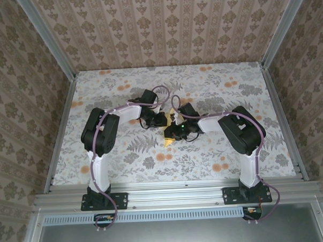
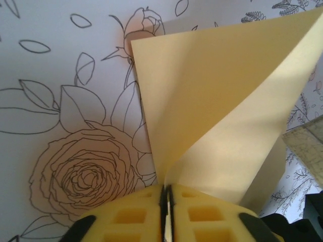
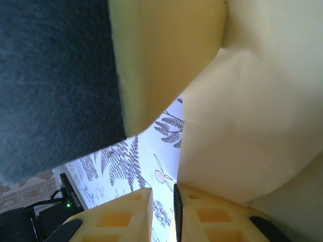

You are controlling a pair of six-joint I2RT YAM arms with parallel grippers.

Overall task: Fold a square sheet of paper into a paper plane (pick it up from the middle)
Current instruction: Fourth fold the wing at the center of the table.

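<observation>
Paper (image 2: 217, 101), part-folded, between left fingers (image 2: 132, 218) over floral cloth (image 2: 55, 65).

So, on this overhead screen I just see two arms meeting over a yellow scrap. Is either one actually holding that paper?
Observer: Yes. The left gripper has its jaws shut on the paper.
Operator: And the right one?
Observer: The right gripper has a gap between its fingers. The cloth shows through it, and the paper is off to one side.
Operator: Is the sheet flat?
Observer: No, it is folded, rising from the left jaws in angled flaps.
</observation>
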